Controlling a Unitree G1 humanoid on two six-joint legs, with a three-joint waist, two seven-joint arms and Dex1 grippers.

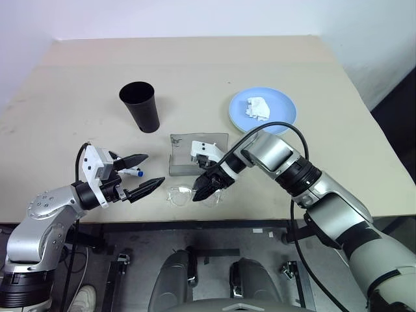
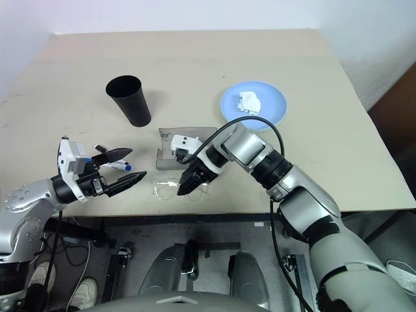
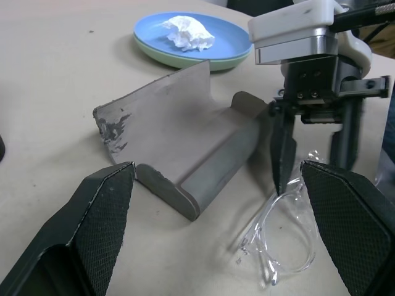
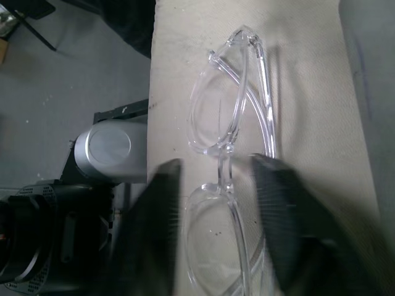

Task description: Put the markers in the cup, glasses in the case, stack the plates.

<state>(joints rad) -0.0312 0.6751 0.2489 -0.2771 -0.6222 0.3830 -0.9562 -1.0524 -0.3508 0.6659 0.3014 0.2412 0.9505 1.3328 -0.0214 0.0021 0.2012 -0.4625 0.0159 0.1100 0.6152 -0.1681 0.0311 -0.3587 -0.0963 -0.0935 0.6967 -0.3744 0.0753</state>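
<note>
The clear glasses (image 1: 182, 195) lie folded near the table's front edge, just in front of the open grey case (image 1: 195, 144). My right gripper (image 1: 207, 188) points down onto them; in the right wrist view its blurred fingers (image 4: 162, 203) stand on either side of the glasses' (image 4: 222, 123) bridge, apart. To the left, my left gripper (image 1: 153, 170) hovers open and holds nothing. A white marker with a blue cap (image 1: 133, 172) lies on the table by its fingers. Farther back stands the black cup (image 1: 140, 106), upright. The light blue plate (image 1: 281, 107) rests on the mint green plate (image 3: 185, 60) at the back right.
A crumpled white tissue (image 1: 258, 108) lies on the blue plate. The table's front edge (image 1: 260, 220) runs just below the glasses. Bare tabletop stretches behind the cup and to the far right.
</note>
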